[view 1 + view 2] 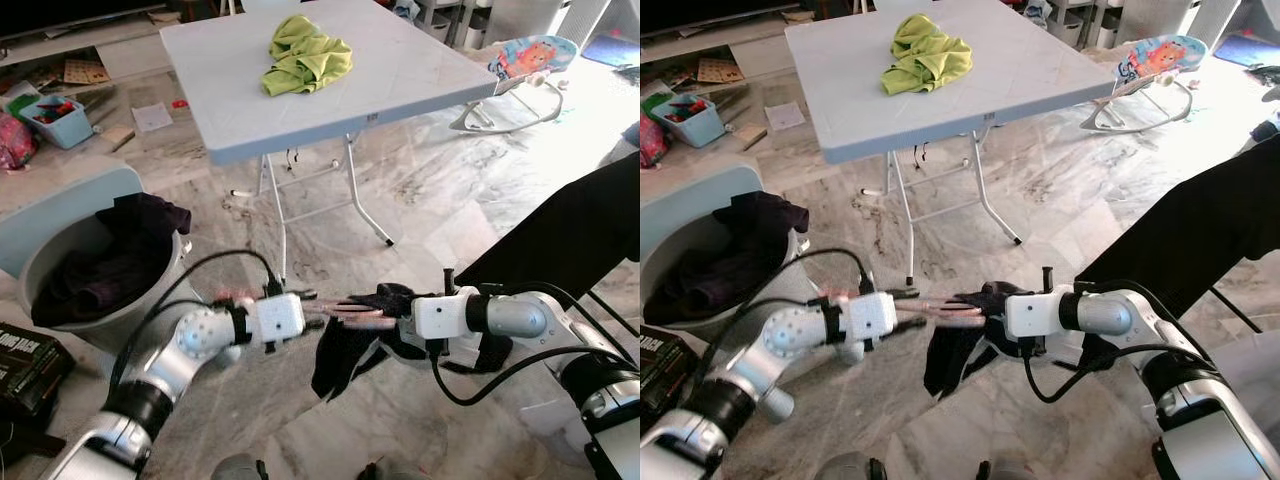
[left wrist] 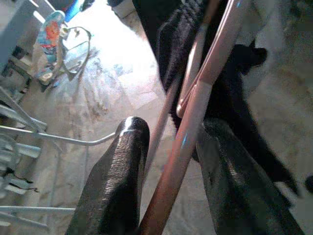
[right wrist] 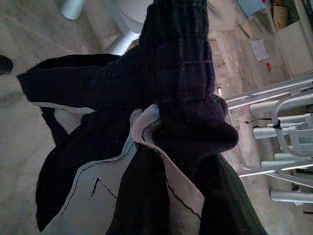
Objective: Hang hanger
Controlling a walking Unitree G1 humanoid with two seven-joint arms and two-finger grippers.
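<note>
A pink hanger [image 1: 345, 313] is held level between my two arms, low over the marble floor. My left gripper [image 1: 312, 308] is shut on the hanger's bars, which run between its black fingers [image 2: 122, 181] in the left wrist view. A dark garment [image 1: 345, 350] with a white lining [image 3: 93, 196] hangs off the hanger's far end. My right gripper [image 1: 395, 315] is shut on the garment's ribbed collar [image 3: 183, 78], bunched between its fingers.
A grey folding table [image 1: 420, 70] with a green cloth [image 1: 305, 55] stands ahead. A grey laundry basket [image 1: 95, 320] of dark clothes sits at the left. Black clothes hang on a rack [image 1: 570, 230] at the right. A baby bouncer [image 1: 525, 60] lies beyond the table.
</note>
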